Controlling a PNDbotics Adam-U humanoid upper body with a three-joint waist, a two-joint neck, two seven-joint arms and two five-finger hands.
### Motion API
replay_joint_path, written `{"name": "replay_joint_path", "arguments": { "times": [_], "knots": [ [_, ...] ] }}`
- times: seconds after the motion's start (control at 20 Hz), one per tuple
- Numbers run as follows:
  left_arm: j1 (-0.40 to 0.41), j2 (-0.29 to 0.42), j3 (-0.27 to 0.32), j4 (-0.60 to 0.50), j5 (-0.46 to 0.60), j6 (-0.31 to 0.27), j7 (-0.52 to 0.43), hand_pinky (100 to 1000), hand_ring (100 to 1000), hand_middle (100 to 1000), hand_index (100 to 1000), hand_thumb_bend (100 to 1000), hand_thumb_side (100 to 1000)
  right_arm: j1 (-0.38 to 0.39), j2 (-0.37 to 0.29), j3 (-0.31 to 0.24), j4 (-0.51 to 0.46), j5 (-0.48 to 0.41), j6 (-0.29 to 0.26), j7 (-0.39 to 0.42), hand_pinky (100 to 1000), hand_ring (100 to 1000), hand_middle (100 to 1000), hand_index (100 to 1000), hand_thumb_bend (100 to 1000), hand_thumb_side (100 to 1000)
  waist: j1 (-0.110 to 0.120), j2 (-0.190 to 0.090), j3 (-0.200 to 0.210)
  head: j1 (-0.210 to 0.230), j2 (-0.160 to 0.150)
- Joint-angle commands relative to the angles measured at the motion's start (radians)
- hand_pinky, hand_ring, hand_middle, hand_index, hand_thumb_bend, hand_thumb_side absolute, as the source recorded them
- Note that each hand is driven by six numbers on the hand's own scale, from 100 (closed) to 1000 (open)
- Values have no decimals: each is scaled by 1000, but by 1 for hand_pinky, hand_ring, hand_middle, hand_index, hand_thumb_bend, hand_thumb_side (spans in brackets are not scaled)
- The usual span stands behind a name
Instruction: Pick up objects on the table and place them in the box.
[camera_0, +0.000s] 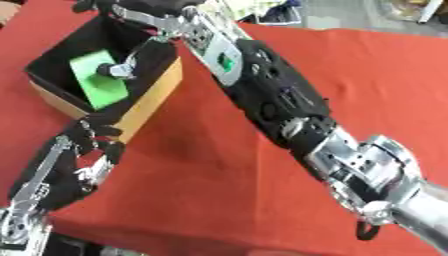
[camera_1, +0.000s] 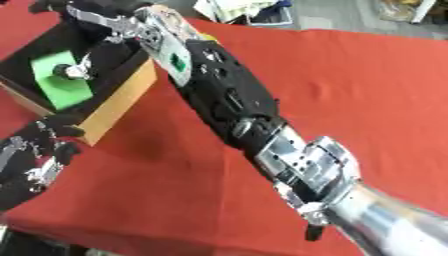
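A box (camera_0: 150, 98) with tan outer walls and a black inside stands at the upper left of the red table. A green block (camera_0: 94, 85) lies inside it. My right arm crosses the picture from the lower right, and my right hand (camera_0: 147, 22) hangs over the box, open. One of its fingers (camera_0: 121, 67) reaches down onto the green block; the others run off the top edge. My left hand (camera_0: 80, 159) rests open at the lower left, with its fingertips (camera_0: 87, 128) close to the box's near corner and nothing in it.
The red cloth (camera_0: 376, 75) covers the whole table, and a yellow object shows on it, mostly hidden behind my right arm. Its front edge runs along the bottom of the view. Clutter (camera_0: 276, 12) lies past the far edge at the top.
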Motion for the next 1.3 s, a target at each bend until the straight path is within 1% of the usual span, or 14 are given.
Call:
{"name": "replay_joint_path", "arguments": {
  "times": [0.05,0.2,0.3,0.55,0.65,0.85,0.9,1.15,1.3],
  "knots": [
    [-11,0,-3,-10,4,-1,-4,623,761,779,812,351,538,-16,-4,-1,-24,16,-1,-16,821,862,965,991,387,511,7,-17,-1,0,5],
    [-10,1,-3,-11,4,-1,-4,623,761,779,812,351,538,-16,-12,-9,-21,13,6,-28,813,857,957,985,374,502,7,-16,-6,2,5],
    [-8,2,-2,-11,4,-1,-3,623,761,779,812,351,538,-20,-28,-25,-17,2,20,-40,807,853,949,982,367,491,9,-16,-13,7,5],
    [1,6,4,-10,1,-1,2,623,761,779,812,350,540,-34,-89,-89,39,-25,89,-77,791,844,925,972,327,485,14,-17,-38,17,5],
    [5,7,6,-10,0,-1,4,624,761,779,812,349,541,-36,-114,-115,68,-21,120,-95,790,844,922,970,321,485,17,-18,-47,23,5],
    [11,9,8,-10,-2,-1,7,624,761,779,812,349,541,-27,-143,-159,136,17,170,-131,789,845,921,970,300,483,22,-17,-58,28,5],
    [12,9,8,-10,-2,-1,7,624,761,779,812,349,542,-22,-147,-170,159,32,184,-139,791,846,922,970,283,477,23,-16,-60,29,5],
    [12,8,9,-12,-1,-1,7,624,762,780,812,348,543,-4,-147,-208,272,110,244,-170,794,847,924,969,262,482,27,-13,-66,31,5],
    [12,7,8,-12,-1,-1,6,625,762,780,812,346,543,3,-143,-225,324,154,265,-186,796,848,921,958,264,482,27,-11,-66,32,5]
  ]
}}
